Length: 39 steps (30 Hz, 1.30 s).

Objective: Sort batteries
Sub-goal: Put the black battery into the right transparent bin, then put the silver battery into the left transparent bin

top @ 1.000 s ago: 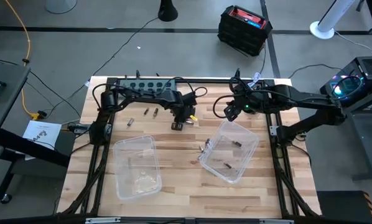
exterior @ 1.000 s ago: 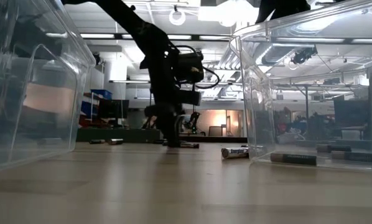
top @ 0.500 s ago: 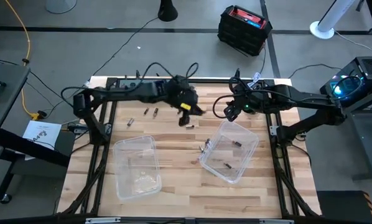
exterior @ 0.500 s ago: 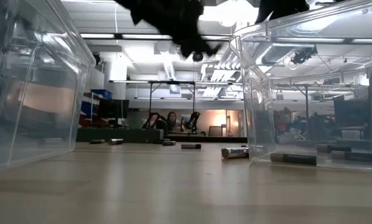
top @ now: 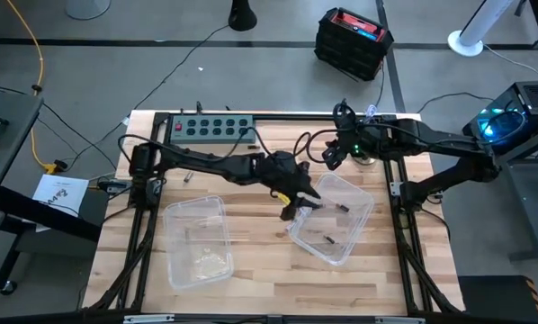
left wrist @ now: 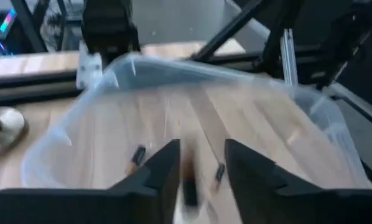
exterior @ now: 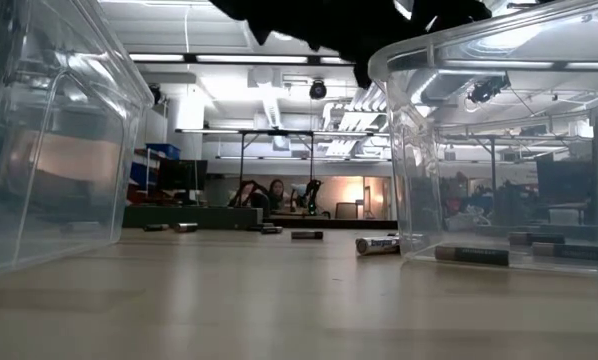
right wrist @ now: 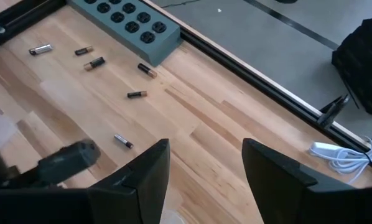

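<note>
Two clear bins sit on the wooden table: the left bin toward the left side and the right bin toward the right, with the left hand poised over the right bin's near-left rim, its fingers parted around a blurred battery that I cannot tell is gripped or dropping. Batteries lie inside the right bin, while others are scattered loose on the table near the power strip. Farther back, the right hand hovers beside the right bin's far edge, fingers spread and empty.
</note>
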Motion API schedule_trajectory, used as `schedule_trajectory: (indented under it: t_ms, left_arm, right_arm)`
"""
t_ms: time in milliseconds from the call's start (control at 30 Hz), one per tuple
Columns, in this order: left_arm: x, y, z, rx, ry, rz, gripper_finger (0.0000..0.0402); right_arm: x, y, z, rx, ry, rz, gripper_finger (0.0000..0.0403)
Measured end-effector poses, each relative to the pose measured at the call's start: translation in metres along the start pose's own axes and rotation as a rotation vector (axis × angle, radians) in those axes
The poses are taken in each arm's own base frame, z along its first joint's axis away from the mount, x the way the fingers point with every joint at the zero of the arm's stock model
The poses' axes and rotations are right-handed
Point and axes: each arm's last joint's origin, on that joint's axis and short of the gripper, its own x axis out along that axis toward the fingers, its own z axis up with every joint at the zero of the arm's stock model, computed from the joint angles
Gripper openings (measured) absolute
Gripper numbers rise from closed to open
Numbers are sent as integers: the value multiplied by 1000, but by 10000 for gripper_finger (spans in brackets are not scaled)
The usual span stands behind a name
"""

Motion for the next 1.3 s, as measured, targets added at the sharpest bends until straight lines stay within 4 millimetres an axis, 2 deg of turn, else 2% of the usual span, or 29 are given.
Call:
schedule_trajectory:
  t_ms: [133,267,367,467,600,733,867,1067,1200,1300]
  left_arm:
    - [-21,6,18,-10,72,48,171]
    - [-67,25,25,-62,226,103,186]
    - [-104,36,21,-133,326,134,183]
    - [-132,44,2,-188,354,159,175]
    - [-150,48,-39,-254,310,236,167]
    - [-137,52,-78,-352,271,303,165]
    - [-104,62,-98,-362,361,376,165]
    - [-48,86,-127,-412,543,353,165]
    - [-30,92,-145,-453,691,333,165]
    - [-22,87,-153,-436,750,354,157]
  right_arm:
    - [0,0,0,-4,8,13,196]
    - [-1,1,-2,-11,47,67,196]
    - [0,5,-2,-11,95,143,196]
    - [5,11,-1,-15,124,206,196]
    - [15,20,0,-61,138,225,196]
    - [28,27,0,-86,156,211,196]
    - [37,31,0,-95,179,193,196]
    - [40,32,1,-96,173,199,196]
    - [40,32,1,-96,177,198,196]
    - [40,32,1,-96,172,191,196]
